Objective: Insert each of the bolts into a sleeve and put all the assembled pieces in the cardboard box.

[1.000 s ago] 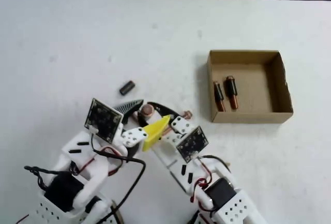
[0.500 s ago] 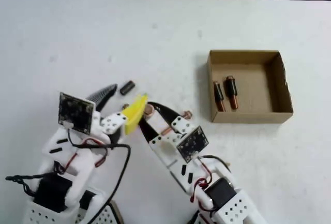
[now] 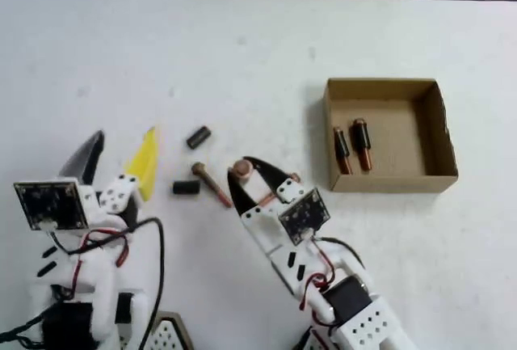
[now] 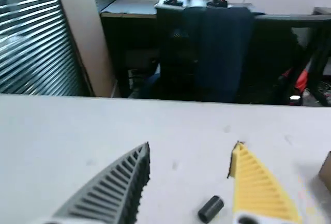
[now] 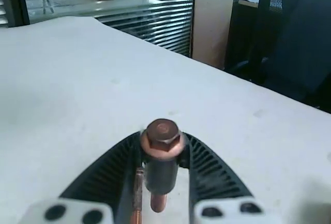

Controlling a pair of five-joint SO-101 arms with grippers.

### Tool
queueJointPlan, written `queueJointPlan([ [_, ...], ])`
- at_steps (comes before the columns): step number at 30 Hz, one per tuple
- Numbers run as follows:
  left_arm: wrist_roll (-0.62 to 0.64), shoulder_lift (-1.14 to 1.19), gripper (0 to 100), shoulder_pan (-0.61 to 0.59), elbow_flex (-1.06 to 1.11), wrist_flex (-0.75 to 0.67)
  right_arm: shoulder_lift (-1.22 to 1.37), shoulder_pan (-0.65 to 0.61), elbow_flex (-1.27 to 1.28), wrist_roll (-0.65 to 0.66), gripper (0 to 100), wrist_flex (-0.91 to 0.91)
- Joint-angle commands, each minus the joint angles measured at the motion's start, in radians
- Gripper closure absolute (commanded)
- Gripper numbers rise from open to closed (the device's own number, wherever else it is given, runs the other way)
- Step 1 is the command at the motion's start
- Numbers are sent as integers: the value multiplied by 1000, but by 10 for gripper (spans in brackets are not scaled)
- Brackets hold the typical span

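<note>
Right wrist view has the right gripper [image 5: 162,154] with its black ribbed jaws clamped on an assembled piece [image 5: 160,168]: a copper hex-head bolt seated in a short black cylindrical sleeve, with the copper tip poking out of the far end. Its long axis runs along the cleft between the jaws, head toward the camera. In the high view the head faces roughly upward.

The open brown cardboard box [image 3: 392,182] sits on the white table [image 3: 258,51], near the right gripper on its outer side, away from the left arm. This arm is by far the nearer to it, so the carry looks like a short sideways swing and then a drop. Two finished bolt-and-sleeve pieces [image 3: 352,148] already lie side by side in the box, lengthwise.

The left gripper [image 3: 117,152] hovers well apart from the box, its grey and yellow jaws spread wide and holding nothing. Between the arms lie a loose copper bolt [image 3: 212,184] and two loose black sleeves [image 3: 186,187] [image 3: 198,137].

No legible writing or label appears on the box, bolts or sleeves.
</note>
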Motion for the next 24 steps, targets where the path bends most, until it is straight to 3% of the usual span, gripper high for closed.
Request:
queueJointPlan([
  [1, -3, -73, 736, -107, 78, 11, -18, 36, -21, -5, 981, 65],
  [4, -2, -87, 764, -139, 132, 18, -18, 68, -74, -11, 981, 140],
  [10, 2, -87, 985, -137, 196, 21, -18, 156, -198, -12, 981, 308],
  [24, 2, -87, 978, -142, 336, 138, -8, 205, -459, -3, 981, 596],
])
